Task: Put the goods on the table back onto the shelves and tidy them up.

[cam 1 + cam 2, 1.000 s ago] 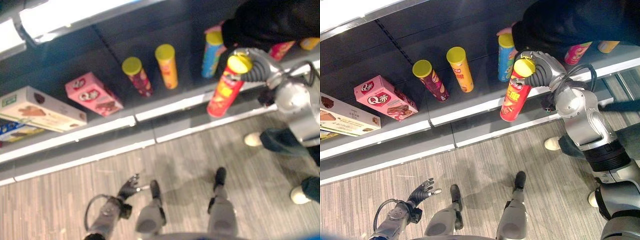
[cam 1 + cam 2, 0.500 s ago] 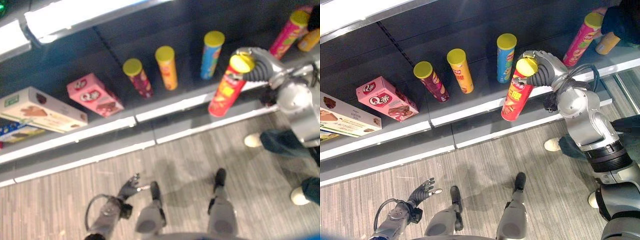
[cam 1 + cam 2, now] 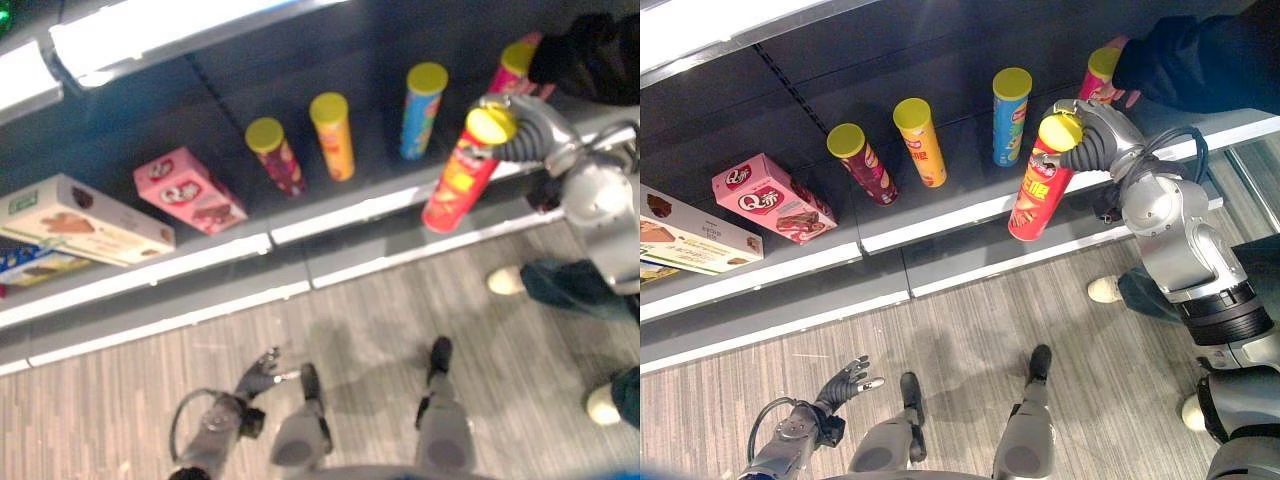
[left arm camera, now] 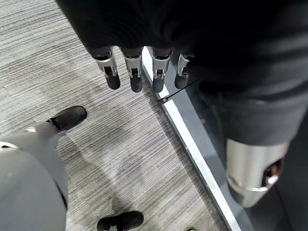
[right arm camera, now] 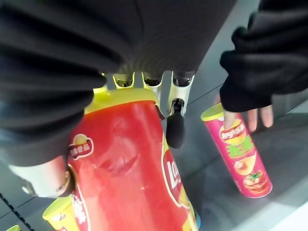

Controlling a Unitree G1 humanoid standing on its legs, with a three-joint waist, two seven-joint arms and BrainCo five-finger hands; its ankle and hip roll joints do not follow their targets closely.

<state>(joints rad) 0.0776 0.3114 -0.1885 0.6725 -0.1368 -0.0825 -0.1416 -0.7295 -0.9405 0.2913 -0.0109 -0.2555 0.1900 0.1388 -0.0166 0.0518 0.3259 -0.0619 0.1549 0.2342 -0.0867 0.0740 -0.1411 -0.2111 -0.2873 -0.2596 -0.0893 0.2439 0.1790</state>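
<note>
My right robot hand point(image 3: 1092, 140) has its fingers curled round the top of the tall red cardboard crisp tube with a yellow lid point(image 3: 1042, 178), held over the near edge of the dark metal shelf point(image 3: 940, 205). I judge it could clip a person's hand point(image 5: 243, 113) setting down a pink tube point(image 5: 238, 151) just beside it. My left robot hand point(image 3: 845, 383) hangs slack-fingered and empty over the grey striped carpet floor point(image 3: 970, 330).
</note>
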